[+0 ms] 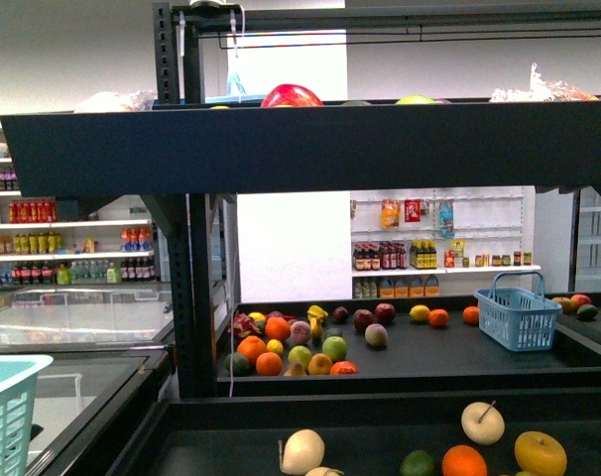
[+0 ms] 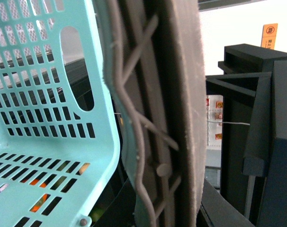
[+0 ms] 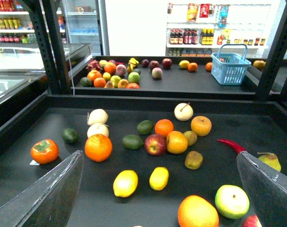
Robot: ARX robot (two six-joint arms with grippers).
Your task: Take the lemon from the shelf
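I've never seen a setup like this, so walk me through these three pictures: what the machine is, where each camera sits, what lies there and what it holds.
This is a robot with two arms, each ending in a two-finger gripper. The front view looks out from its body at a black tiered shelf of fruit. The left wrist view, from a camera on the left arm, is filled by the handle of a turquoise basket, close up; whether the left gripper grips the basket I cannot tell. The right wrist view looks past the right gripper, open and empty, onto the shelf's tray: an orange, a red apple, and a small yellow lemon beside another like it.
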